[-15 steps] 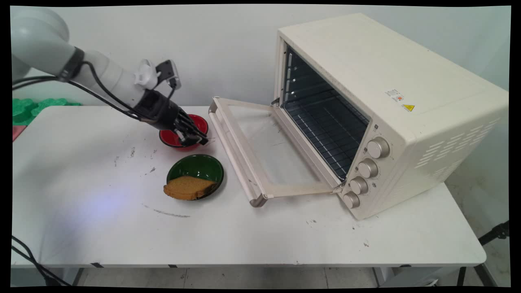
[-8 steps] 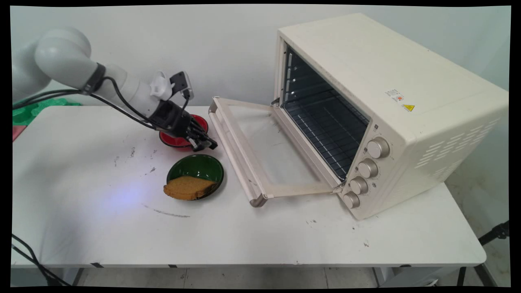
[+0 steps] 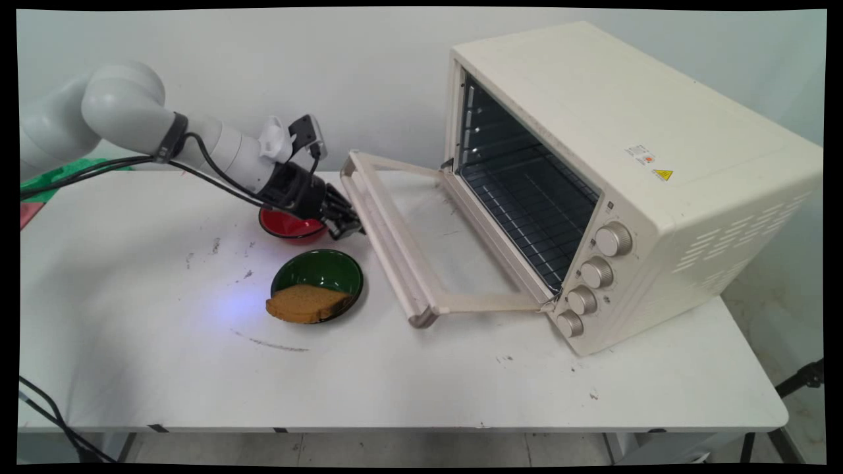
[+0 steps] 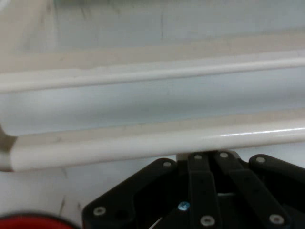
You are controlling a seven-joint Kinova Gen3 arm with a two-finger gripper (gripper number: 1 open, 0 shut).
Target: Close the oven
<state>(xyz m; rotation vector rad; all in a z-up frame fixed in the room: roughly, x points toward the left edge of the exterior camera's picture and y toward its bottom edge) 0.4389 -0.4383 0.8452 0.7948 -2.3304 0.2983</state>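
The black two-finger gripper [image 3: 346,222] is seen at centre-left, against the cream bar handle [image 3: 390,245] of the open oven door [image 3: 431,247], just left of the handle. The handle's long axis is laid diagonally toward lower right. The gripper is closed.

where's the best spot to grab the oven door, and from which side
Probably the handle, the long round bar along the free edge of the door. The door hangs open and nearly flat, so the bar faces away from the oven, with a gap behind it. Come from that outer side, where the gripper is.
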